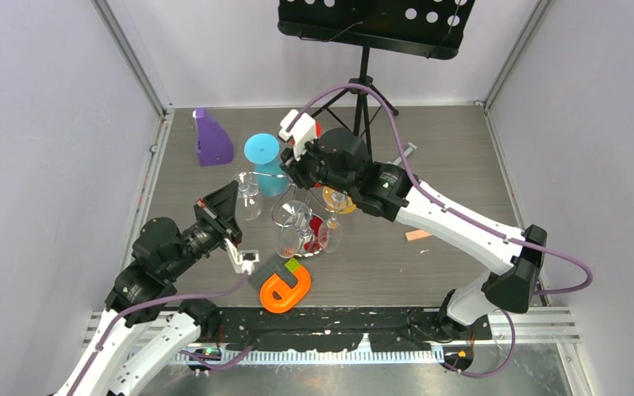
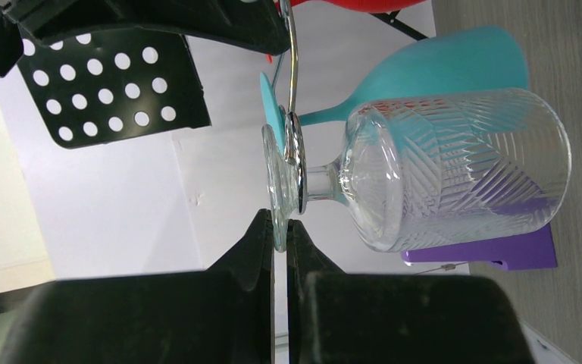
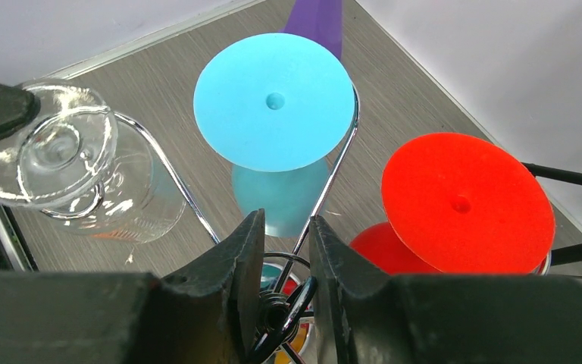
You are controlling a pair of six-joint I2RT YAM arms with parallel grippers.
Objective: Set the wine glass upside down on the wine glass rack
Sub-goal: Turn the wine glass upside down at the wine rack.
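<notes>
Chrome wire of the wine glass rack (image 3: 332,173) runs up between the fingers of the right gripper (image 3: 284,220), which stand a narrow gap apart on either side of the knot of curled wires at the rack's top and appear to pinch it; the contact itself is hard to make out. The left gripper (image 2: 280,235) is closed tight on the rim of the foot of the wine glass (image 2: 455,174), a clear glass cut with a herringbone pattern. That glass is upside down at the left side of the rack, foot uppermost and against one of the curled wire arms, bowl mouth-down below it.

Two more glasses hang upside down on the rack: a teal glass (image 3: 275,102) and a red glass (image 3: 466,205), their round feet facing the right wrist camera. From overhead the right arm hides most of the red one, and a yellow glass (image 1: 340,200) shows only in part beside that arm. The rack's base lies under a jumble of clear and red shapes that cannot be sorted into glass and reflection.

A purple object (image 1: 212,138) stands on the grey table (image 1: 446,165) behind the rack, an orange U-shaped piece (image 1: 283,290) lies near the front edge, and a black music stand (image 1: 376,25) is cut off by the top of the overhead view
</notes>
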